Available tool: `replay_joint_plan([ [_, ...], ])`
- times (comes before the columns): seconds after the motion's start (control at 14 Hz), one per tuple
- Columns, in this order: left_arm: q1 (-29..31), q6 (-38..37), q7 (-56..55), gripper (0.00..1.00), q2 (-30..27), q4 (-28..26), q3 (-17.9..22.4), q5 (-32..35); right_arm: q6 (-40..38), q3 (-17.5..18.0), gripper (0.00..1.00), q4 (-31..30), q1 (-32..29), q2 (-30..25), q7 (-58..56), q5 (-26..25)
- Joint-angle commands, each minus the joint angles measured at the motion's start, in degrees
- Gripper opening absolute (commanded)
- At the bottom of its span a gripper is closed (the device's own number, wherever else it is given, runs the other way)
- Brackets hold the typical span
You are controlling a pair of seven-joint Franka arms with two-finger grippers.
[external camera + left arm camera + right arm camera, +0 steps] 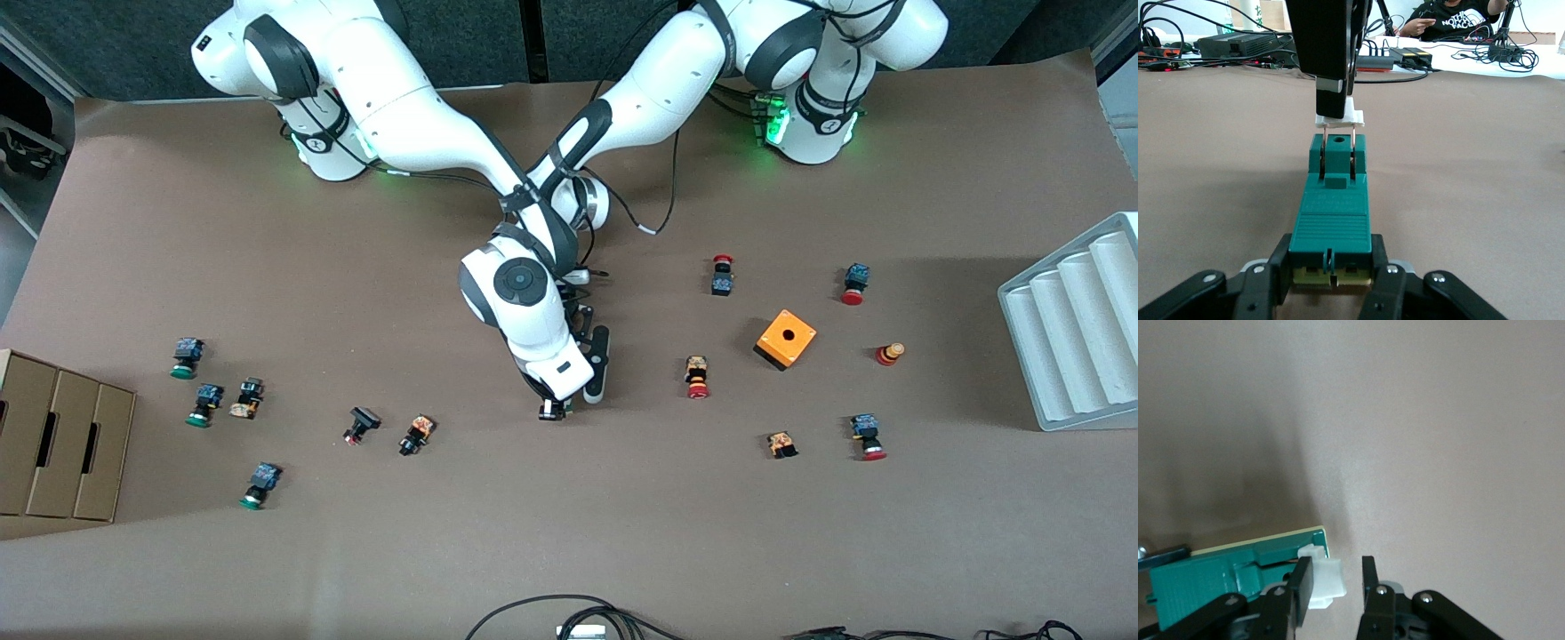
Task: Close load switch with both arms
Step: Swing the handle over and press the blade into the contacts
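At the 9 o'clock edge of the bench (569,551) stands a cardboard box (62,436) with three compartments. Around its 2 to 4 o'clock lie three green-capped push-buttons (206,404) and a dark-and-orange one (247,398). Two more small black push-buttons (360,425) lie toward mid-bench.

At mid-bench the two arms cross, the right arm (418,124) over the left arm (658,71). Beneath them is the load switch (1331,220), a narrow dark-green block low over the brown surface; whether it rests on it cannot be told. The left end effector (1330,270) is clamped on one end of the block, a finger on each side. The right end effector (1335,577) comes down from above at the block's other end, its fingers apart, one against the white tab (1339,121) that stands up on two copper pins.

At about 3 o'clock from the switch sits an orange cube (786,339) with a hole. Red-capped push-buttons (722,274) are scattered round it from 8 to 4 o'clock. A white ridged tray (1076,329) lies at the bench's 3 o'clock edge. Black cables (542,609) trail at 6 o'clock.
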Motion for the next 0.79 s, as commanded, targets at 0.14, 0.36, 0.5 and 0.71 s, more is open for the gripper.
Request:
replay_joint_plan([
  [0.14,-0.38,0.53,-0.04,0.32,1.17,0.58,0.50,0.66,1.54,-0.11,0.37,2.31,-1.10,2.17,0.93,-1.22],
  [0.36,-0.38,0.53,-0.04,0.32,1.17,0.58,0.50,0.66,1.98,-0.11,0.37,2.31,-1.19,2.35,0.93,-1.22],
  [0.5,-0.38,0.53,-0.04,0.32,1.17,0.58,0.50,0.66,2.51,-0.11,0.37,2.31,-1.19,2.61,0.93,-1.22],
  [0.71,-0.38,0.53,0.05,0.32,1.17,0.58,0.50,0.66,2.68,-0.11,0.37,2.31,-1.19,2.88,0.93,-1.22],
])
